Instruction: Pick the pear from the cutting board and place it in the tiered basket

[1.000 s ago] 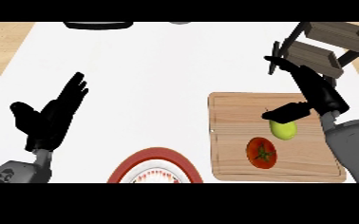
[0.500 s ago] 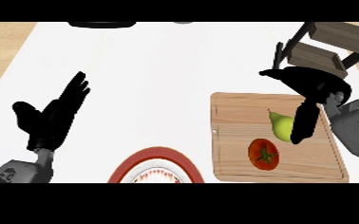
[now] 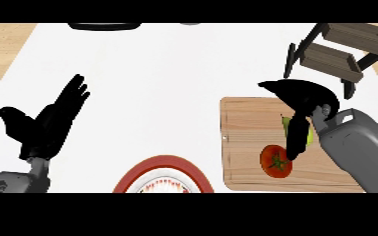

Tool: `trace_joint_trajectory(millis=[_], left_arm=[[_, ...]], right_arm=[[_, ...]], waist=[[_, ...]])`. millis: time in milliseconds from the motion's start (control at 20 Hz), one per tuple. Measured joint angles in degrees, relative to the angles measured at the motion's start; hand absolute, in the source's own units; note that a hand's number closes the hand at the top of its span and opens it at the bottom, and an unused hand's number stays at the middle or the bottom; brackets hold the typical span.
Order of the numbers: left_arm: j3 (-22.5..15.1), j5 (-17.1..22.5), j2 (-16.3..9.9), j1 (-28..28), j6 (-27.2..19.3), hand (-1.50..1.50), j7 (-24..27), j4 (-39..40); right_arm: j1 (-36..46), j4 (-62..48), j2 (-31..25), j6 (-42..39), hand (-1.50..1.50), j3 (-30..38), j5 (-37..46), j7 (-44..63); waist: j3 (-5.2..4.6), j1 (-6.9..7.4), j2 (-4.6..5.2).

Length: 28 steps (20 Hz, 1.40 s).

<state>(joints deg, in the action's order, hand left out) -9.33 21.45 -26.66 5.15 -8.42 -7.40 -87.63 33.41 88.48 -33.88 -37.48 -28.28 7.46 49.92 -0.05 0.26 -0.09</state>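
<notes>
Right hand (image 3: pixel 304 111) open over the pear (image 3: pixel 311 136), fingers not yet around it, tomato (image 3: pixel 276 160) just below the fingertips: risk is nudging that or clipping the basket (image 3: pixel 334 56) above.

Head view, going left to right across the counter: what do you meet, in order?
Left hand, open at the left edge → red-rimmed plate at the lower edge → cutting board → tomato on the board → right hand, over the pear.

1 pear (image 3: pixel 286 128), 1 tomato (image 3: pixel 275 161), 1 cutting board (image 3: pixel 247 145), 1 plate (image 3: pixel 164 180), 1 tiered basket (image 3: pixel 336 55)
</notes>
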Motion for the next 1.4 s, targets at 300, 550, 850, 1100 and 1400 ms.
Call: trace_joint_trajectory(millis=[300,550,850,1100,1400], left_arm=[[0.61,-1.73,1.53,-1.01,0.5,0.0,0.01,-0.14],[1.59,-3.04,2.47,-1.74,1.73,0.0,-0.86,-1.12],[2.4,-5.34,4.9,-1.44,2.42,0.0,-0.25,0.21],[3.64,-6.32,5.65,-2.34,3.13,0.0,-3.35,-3.46],[5.17,-7.2,6.17,-1.73,4.43,0.0,-4.13,-3.1]], right_arm=[[-3.6,-2.92,1.84,0.38,-1.5,-0.89,6.97,-0.88],[-7.51,-5.94,2.72,1.98,-1.5,-1.14,14.94,-5.73],[-10.43,-9.76,2.56,6.57,-1.5,-0.49,24.16,-13.49],[-9.95,-13.14,3.2,6.82,-1.5,1.69,29.75,-18.29],[-9.91,-15.66,5.08,0.65,1.5,3.53,30.45,-18.53]], waist=[[0.03,-0.03,0.07],[0.05,-0.03,0.09],[-0.01,-0.11,0.06],[-0.05,-0.01,0.03],[-0.24,-0.13,-0.1]])
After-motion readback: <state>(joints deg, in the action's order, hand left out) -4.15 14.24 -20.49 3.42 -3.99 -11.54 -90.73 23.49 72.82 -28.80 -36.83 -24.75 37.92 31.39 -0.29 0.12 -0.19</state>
